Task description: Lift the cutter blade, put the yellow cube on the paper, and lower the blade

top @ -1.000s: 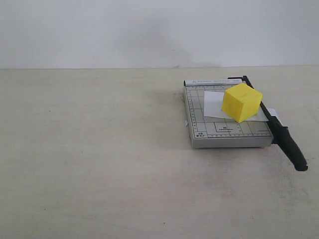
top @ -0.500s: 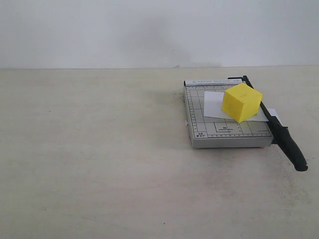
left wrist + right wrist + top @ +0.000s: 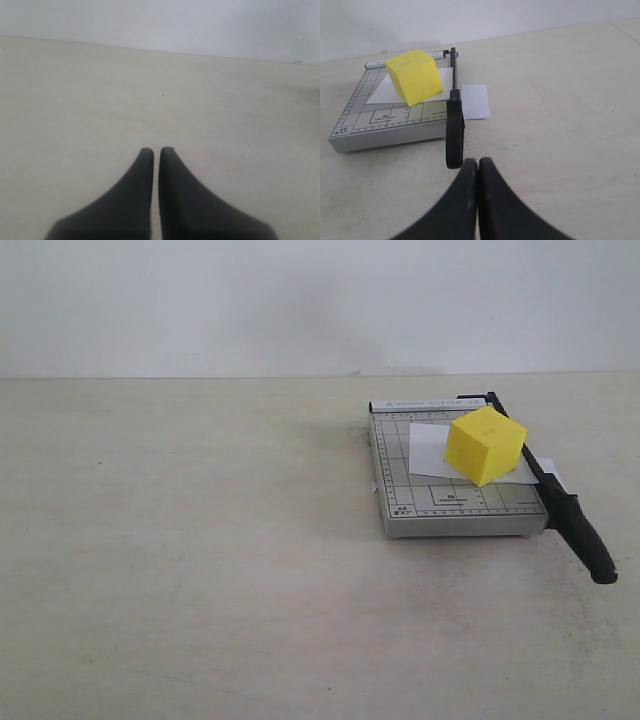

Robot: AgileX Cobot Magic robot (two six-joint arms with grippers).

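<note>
The yellow cube [image 3: 484,445] [image 3: 414,76] rests on the white paper [image 3: 430,450] [image 3: 385,90], which lies on the grey gridded board [image 3: 455,502] [image 3: 385,122]. The cutter blade [image 3: 560,500] [image 3: 454,125] lies lowered along the board's edge, its thick handle sticking out past the front. A strip of the paper [image 3: 475,101] pokes out beyond the blade. My right gripper [image 3: 478,161] is shut and empty, just short of the handle's end. My left gripper [image 3: 156,150] is shut with a thin slit, over bare table. Neither gripper shows in the exterior view.
The pale table [image 3: 200,540] spreads wide to the left of the board. A white wall [image 3: 300,300] stands behind the table's far edge.
</note>
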